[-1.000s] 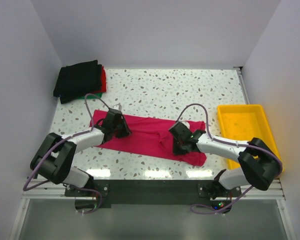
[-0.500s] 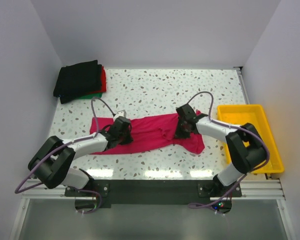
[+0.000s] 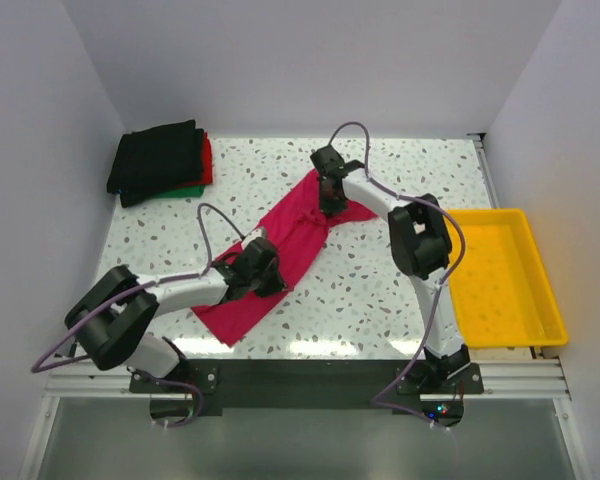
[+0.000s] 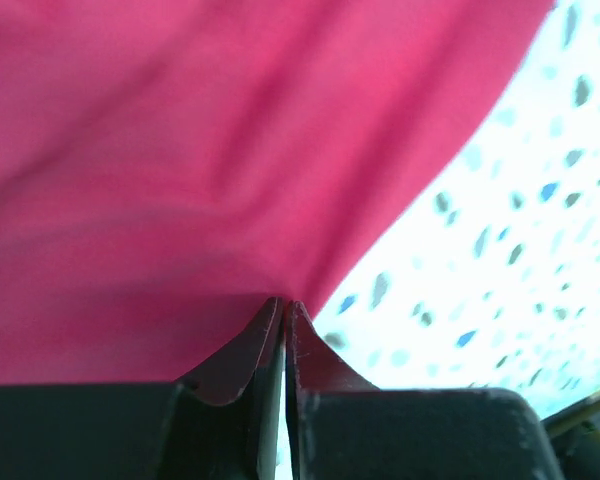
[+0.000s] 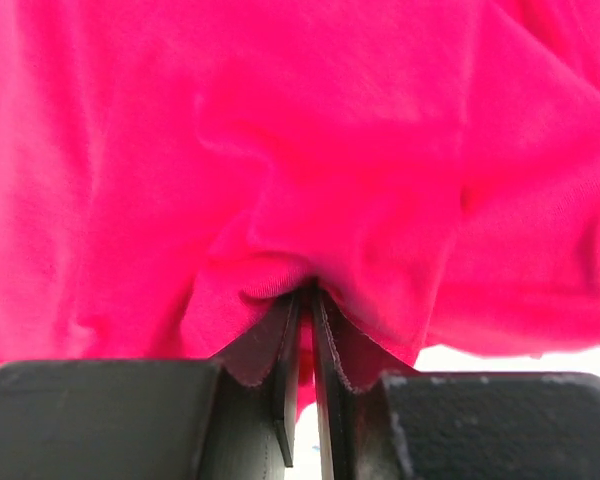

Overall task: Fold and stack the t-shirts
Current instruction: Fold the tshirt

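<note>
The magenta-pink t-shirt [image 3: 285, 250] lies stretched in a diagonal band from the near left to the far middle of the table. My left gripper [image 3: 263, 268] is shut on its near part; in the left wrist view the jaws [image 4: 283, 302] pinch the pink cloth [image 4: 200, 170]. My right gripper [image 3: 327, 196] is shut on the far end of the shirt; in the right wrist view the jaws [image 5: 307, 290] clamp a bunched fold of pink cloth [image 5: 280, 150]. A stack of folded shirts [image 3: 160, 160], black on top with red and green edges, lies at the far left corner.
A yellow plastic tray [image 3: 500, 275] stands at the right edge of the speckled table [image 3: 420, 180]. White walls close in the left, back and right sides. Purple cables loop above both arms.
My right gripper has swung from the near right to the far middle, pulling the shirt's end with it. My left gripper shifted right. The shirt turned from lying crosswise to diagonal.
</note>
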Robot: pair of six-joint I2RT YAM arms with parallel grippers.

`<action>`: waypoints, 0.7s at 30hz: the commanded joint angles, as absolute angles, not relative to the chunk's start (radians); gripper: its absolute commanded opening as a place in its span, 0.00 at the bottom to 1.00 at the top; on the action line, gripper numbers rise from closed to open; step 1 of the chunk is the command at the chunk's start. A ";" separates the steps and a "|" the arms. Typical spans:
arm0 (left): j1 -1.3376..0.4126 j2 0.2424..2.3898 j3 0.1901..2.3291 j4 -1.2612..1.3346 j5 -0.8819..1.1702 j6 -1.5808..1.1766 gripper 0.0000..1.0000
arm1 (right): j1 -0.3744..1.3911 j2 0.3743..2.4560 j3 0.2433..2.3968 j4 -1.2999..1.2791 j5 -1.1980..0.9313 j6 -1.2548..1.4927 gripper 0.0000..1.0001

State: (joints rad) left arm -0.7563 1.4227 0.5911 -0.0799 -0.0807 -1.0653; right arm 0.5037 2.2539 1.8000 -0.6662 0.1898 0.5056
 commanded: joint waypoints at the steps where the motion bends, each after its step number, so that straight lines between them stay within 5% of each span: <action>1: -0.759 1.509 0.719 0.038 -0.029 -1.126 0.10 | 0.497 2.390 1.951 -0.784 0.299 0.341 0.14; 11: -0.758 1.645 1.032 -0.055 -0.042 -0.974 0.19 | 0.489 2.349 2.117 -0.807 0.313 0.147 0.31; 21: -0.761 1.582 0.953 -0.304 -0.256 -0.646 0.16 | 0.425 2.152 1.936 -0.706 0.177 0.316 0.35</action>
